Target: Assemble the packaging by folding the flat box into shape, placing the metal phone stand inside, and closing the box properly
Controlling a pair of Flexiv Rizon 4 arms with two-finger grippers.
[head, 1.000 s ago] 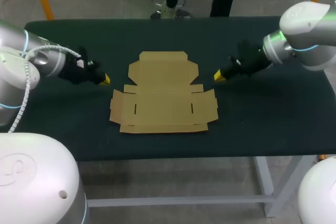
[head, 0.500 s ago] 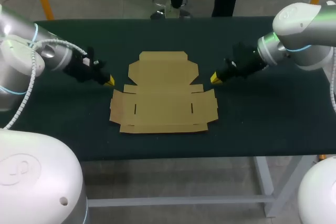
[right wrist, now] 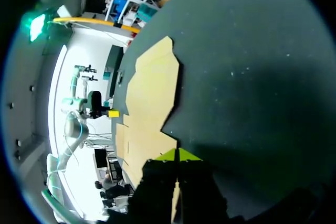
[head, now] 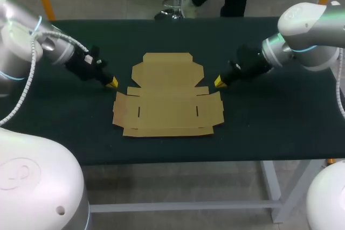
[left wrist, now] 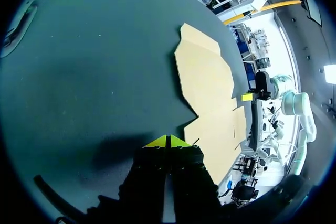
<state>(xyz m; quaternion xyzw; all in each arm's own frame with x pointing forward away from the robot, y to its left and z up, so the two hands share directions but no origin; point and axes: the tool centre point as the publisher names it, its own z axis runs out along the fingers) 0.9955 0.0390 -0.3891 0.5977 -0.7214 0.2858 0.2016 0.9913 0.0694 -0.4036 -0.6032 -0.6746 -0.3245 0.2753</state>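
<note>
The dark green table (head: 269,127) carries the box (head: 167,98), which lies near its middle, completely flat and unfolded. The box is a plain brown cardboard cut-out. Its far part is a broad panel with cut-off corners. Its near part is wider, with a flap on each side, two short slits and a narrow strip along the near edge.

The left arm's gripper (head: 112,83) sits just beside the box's left edge, by the notch where the far panel meets the wider part. Its yellow tips are pressed together with nothing between them. The right arm's gripper (head: 219,82) sits just beside the matching notch on the box's right edge. Its tips are likewise clenched on nothing. Both point inward at the box.
</note>
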